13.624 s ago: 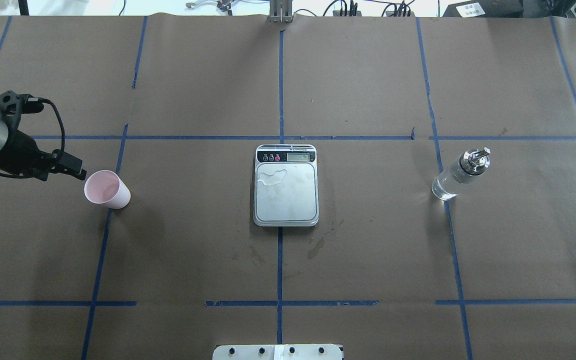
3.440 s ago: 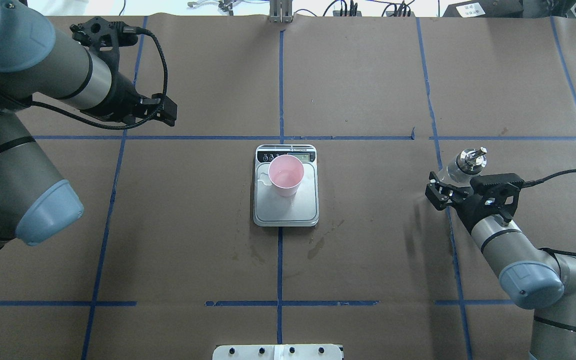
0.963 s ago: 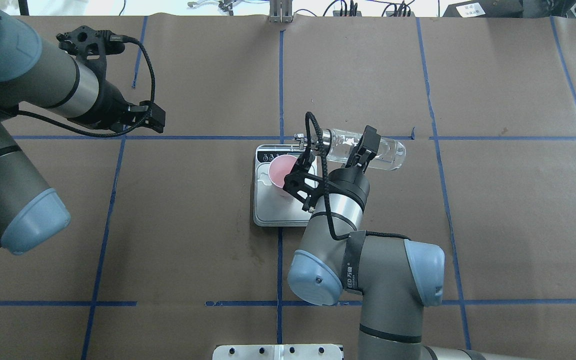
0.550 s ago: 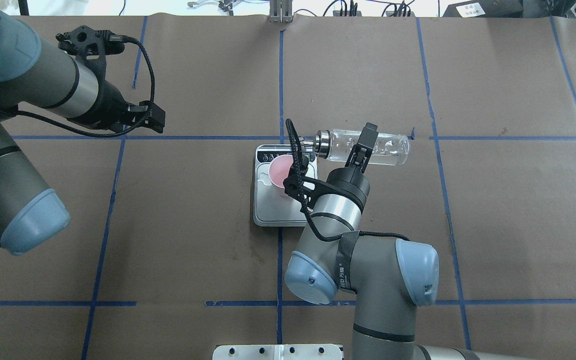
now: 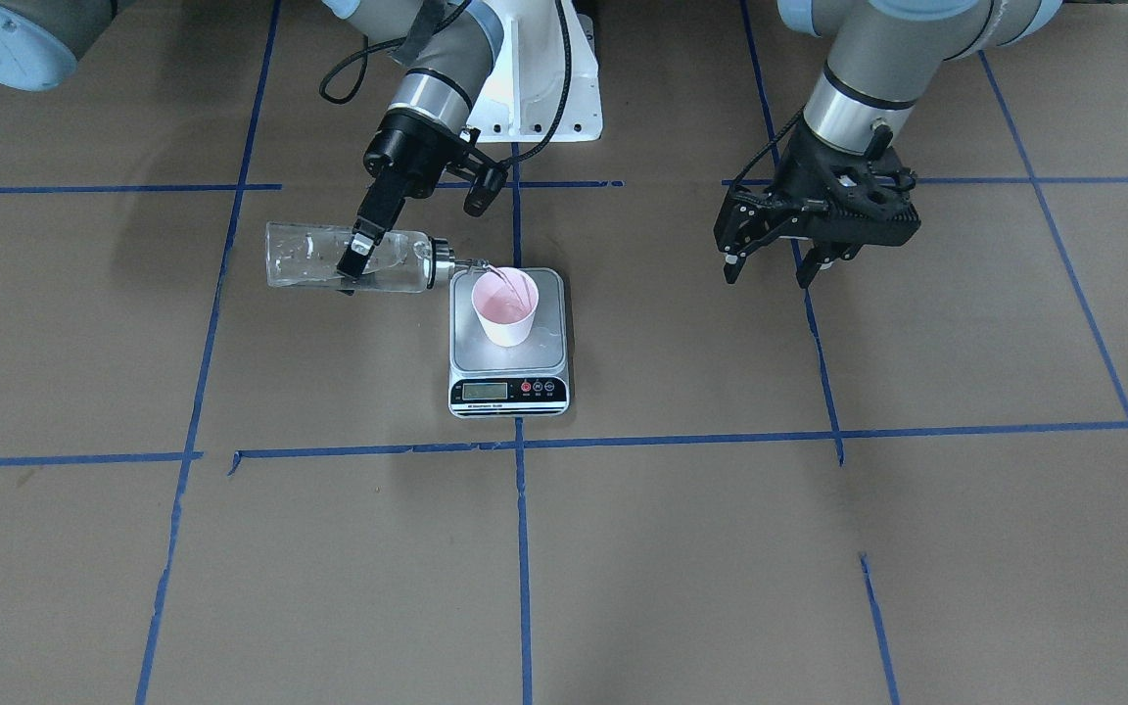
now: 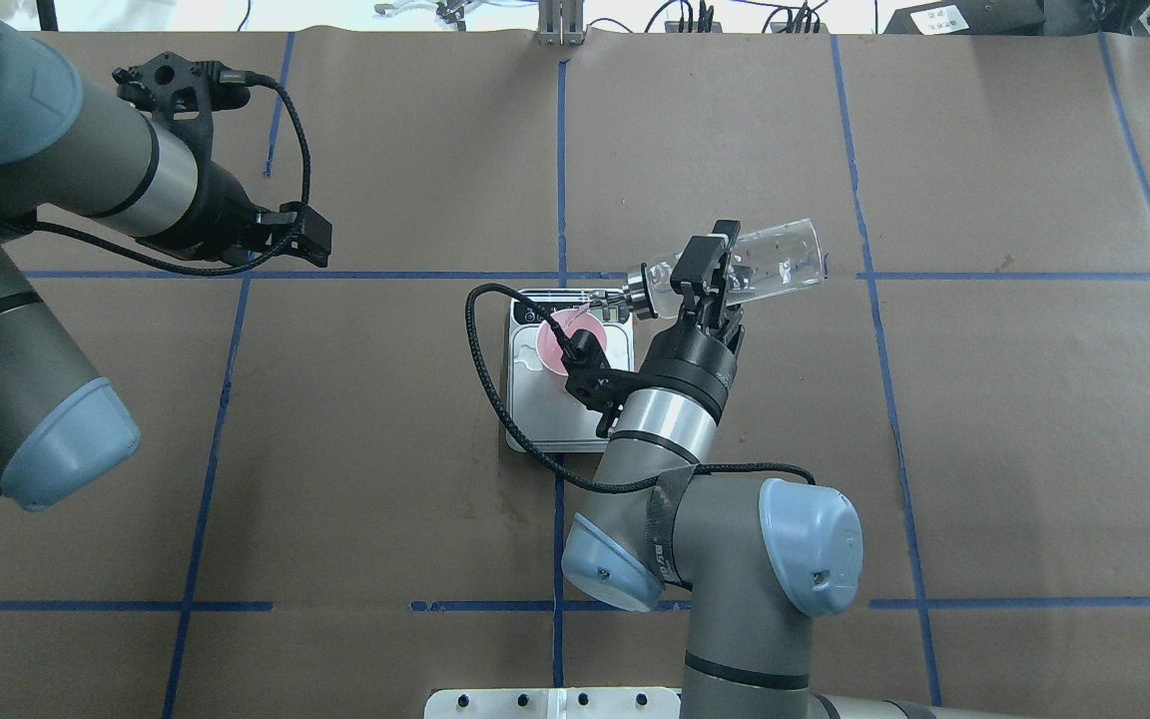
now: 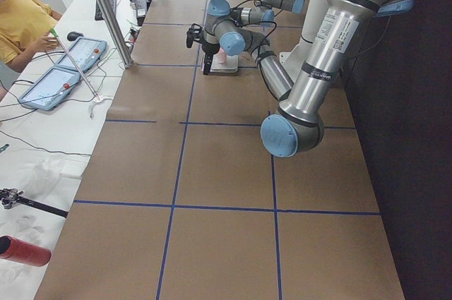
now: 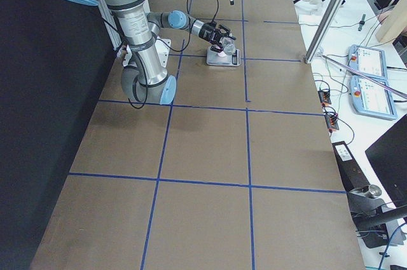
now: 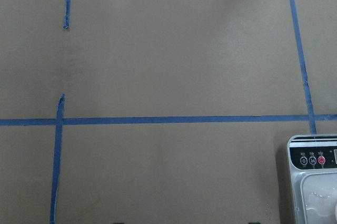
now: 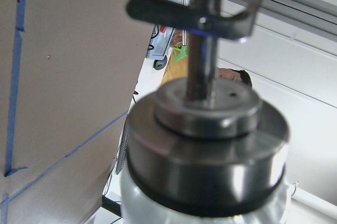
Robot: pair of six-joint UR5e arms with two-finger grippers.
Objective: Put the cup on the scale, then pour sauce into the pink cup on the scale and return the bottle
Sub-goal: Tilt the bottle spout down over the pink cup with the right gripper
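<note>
The pale pink cup (image 5: 505, 308) stands upright on the silver scale (image 5: 471, 360). My right gripper (image 5: 356, 257) is shut on the clear glass bottle (image 5: 314, 258) and holds it about level, pointing at the cup. The silver pourer cap (image 5: 443, 261) is at the cup's rim, and a thin stream of clear sauce (image 5: 492, 275) runs into the cup. In the overhead view the bottle (image 6: 775, 262) tilts spout-down over the cup (image 6: 557, 338), with the right gripper (image 6: 710, 268) around its middle. My left gripper (image 5: 768, 272) is open and empty, off to the side, also in the overhead view (image 6: 310, 232).
A small puddle lies on the scale's platform (image 6: 525, 363). Damp stains mark the brown paper (image 6: 635, 489) near the scale. The white base plate (image 5: 535, 98) is behind the scale. The left wrist view shows the scale's corner (image 9: 316, 182). Operators' tablets (image 7: 78, 53) lie beyond the far edge.
My right wrist has turned and raised the bottle's base, so the spout tips further down at the cup's rim. The left arm has moved up.
</note>
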